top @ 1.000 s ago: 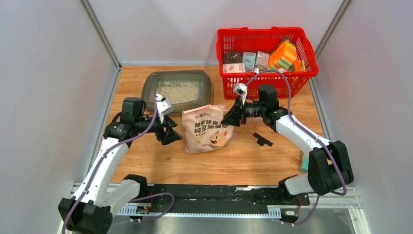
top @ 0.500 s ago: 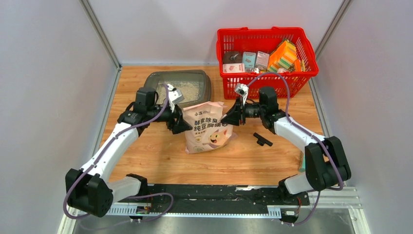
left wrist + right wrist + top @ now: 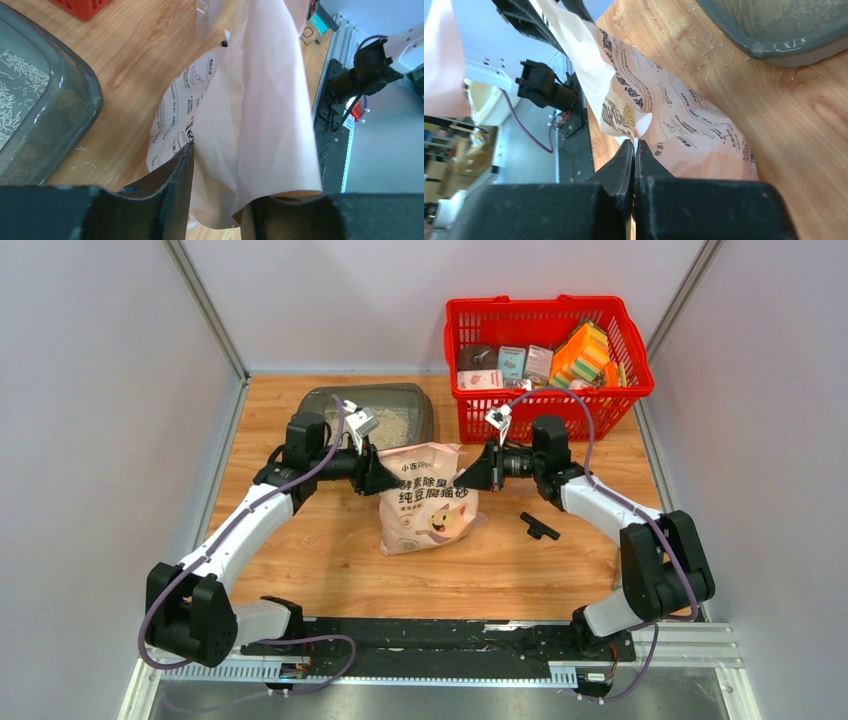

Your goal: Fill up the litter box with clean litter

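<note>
Table [image 3: 330, 560]: wooden top; the work is on its far half.
Basket [image 3: 548, 302]: red, at the far right, full of other goods. Keep the bag away from it.
Litter box [image 3: 425, 415]: grey, far left of the middle, just behind the bag.
Bag [image 3: 430, 505]: stands in the middle, its top stretched between both arms. Lift both corners together, then tip the mouth over the litter box rim.
Litter [image 3: 395, 420]: only a thin pale layer in the litter box.
Left gripper [image 3: 387, 480]: fingers around the bag's left top edge. I cannot tell if they press it; check before you lift.
Right gripper [image 3: 463, 478]: clenched on the bag's right top edge.
Grains [image 3: 684, 45]: some lie on the wood beside the litter box, so pour slowly.
</note>
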Robot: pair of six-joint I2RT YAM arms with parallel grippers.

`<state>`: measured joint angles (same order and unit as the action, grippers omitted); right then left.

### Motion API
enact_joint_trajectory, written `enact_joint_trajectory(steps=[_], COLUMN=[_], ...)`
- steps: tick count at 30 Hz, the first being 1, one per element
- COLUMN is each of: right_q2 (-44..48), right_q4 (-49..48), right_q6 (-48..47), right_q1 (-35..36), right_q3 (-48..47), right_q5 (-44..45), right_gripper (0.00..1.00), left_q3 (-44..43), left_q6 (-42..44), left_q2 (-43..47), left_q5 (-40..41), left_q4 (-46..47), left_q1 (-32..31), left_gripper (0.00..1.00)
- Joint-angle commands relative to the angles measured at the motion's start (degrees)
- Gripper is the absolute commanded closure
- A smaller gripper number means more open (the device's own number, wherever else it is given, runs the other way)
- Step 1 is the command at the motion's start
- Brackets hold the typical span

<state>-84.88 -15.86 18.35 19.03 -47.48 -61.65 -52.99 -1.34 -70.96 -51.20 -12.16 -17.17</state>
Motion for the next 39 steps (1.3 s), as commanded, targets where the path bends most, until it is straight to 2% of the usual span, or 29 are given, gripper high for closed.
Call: enact_joint_trajectory(steps=[1, 2, 4, 5, 6, 8, 9, 10, 11, 13, 18, 21, 22, 24, 25, 27, 29, 32, 35, 36, 38, 39], right_q2=[-1.52, -1.17, -0.55, -0.46, -0.55, -0.29, -0.02, 0.33, 0.5, 0.94, 1.82, 1.3, 1.04, 0.95, 1.47, 2.26, 3.14, 3.58, 3.15, 2.71, 1.66, 0.95], right_q4=[11.88, 13.73, 15.23, 17.42, 18.48, 19.63, 20.16, 20.51, 21.12, 21.31, 16.92, 13.84, 13.66, 12.96, 12.78, 9.11, 0.8, 1.26, 2.5, 2.5, 3.11, 2.94], right_q6=[4.6, 4.16, 2.93, 2.92, 3.18, 4.06, 3.98, 3.89, 3.89, 4.5, 10.71, 15.47, 16.71, 20.12, 21.19, 24.78, 34.0, 35.53, 35.88, 36.58, 38.33, 39.21], right_q1=[-0.57, -0.74, -0.75, -0.66, -0.74, -0.83, -0.83, -0.92, -0.92, -1.27, -1.71, -1.8, -1.8, -2.15, -2.24, -2.85, -3.9, -5.14, -5.14, -5.23, -5.14, -5.14], right_q3=[-6.47, -6.74, -7.44, -7.8, -8.5, -8.5, -8.42, -8.07, -7.98, -6.93, -4.2, -3.05, -2.97, -2.53, -2.18, 0.09, 2.47, 3.01, 2.22, 2.13, 1.96, 2.04], right_q5=[-3.82, -4.53, -5.84, -6.29, -6.73, -7.69, -7.79, -8.05, -8.14, -8.31, -8.4, -8.75, -8.93, -9.54, -9.46, -8.76, -8.23, -7.96, -9.1, -9.89, -11.12, -12.87], right_gripper=[1.0, 1.0, 1.0, 1.0, 1.0, 1.0, 1.0, 1.0, 1.0, 1.0, 1.0, 1.0, 1.0, 1.0, 1.0, 1.0, 1.0, 1.0, 1.0, 1.0, 1.0, 1.0], left_q3=[1.66, 2.36, 3.15, 3.94, 4.21, 5.09, 5.35, 5.53, 5.97, 6.67, 9.39, 10.54, 10.71, 11.07, 11.68, 12.03, 12.65, 12.04, 8.62, 7.39, 2.39, 0.71], left_q6=[-7.26, -8.84, -10.42, -12.87, -13.85, -16.31, -17.02, -17.63, -18.42, -19.31, -20.71, -25.27, -26.94, -31.86, -33.1, -34.51, -38.79, -46.45, -46.39, -44.73, -34.03, -30.51], left_q2=[0.29, 0.47, 0.99, 1.17, 1.17, 1.09, 1.09, 1.35, 1.52, 2.14, 0.83, -1.28, -2.24, -2.95, -2.96, -2.96, -4.01, -7.87, -12.09, -14.1, -15.69, -16.92], left_q5=[-2.41, -2.41, -2.15, -2.15, -2.41, -3.21, -2.94, -0.85, -0.31, -0.91, -3.38, -3.73, -3.73, -4.69, -6.53, -8.12, -11.19, -19.0, -25.08, -26.66, -26.15, -25.19], left_q4=[5.48, 5.22, 4.26, 4.08, 3.99, 3.81, 3.81, 3.73, 4.25, 7.14, 14.6, 20.67, 22.43, 23.84, 24.72, 23.68, 23.5, 26.75, 19.58, 11.8, -2.53, -12.87], left_q1=[-0.06, -0.06, 0.03, 0.03, 0.38, 0.56, 0.56, 0.64, 0.65, 0.65, -0.41, -0.59, -0.5, 0.2, 0.47, 0.56, 0.91, 1.7, 1.88, 1.88, 2.14, 2.23], left_gripper=[0.62, 0.69, 0.77, 0.86, 0.91, 1.0, 1.0, 0.98, 0.76, 0.48, 0.45, 0.56, 0.68, 0.78, 0.87, 0.92, 0.96, 0.99, 1.0, 1.0, 1.0, 1.0])
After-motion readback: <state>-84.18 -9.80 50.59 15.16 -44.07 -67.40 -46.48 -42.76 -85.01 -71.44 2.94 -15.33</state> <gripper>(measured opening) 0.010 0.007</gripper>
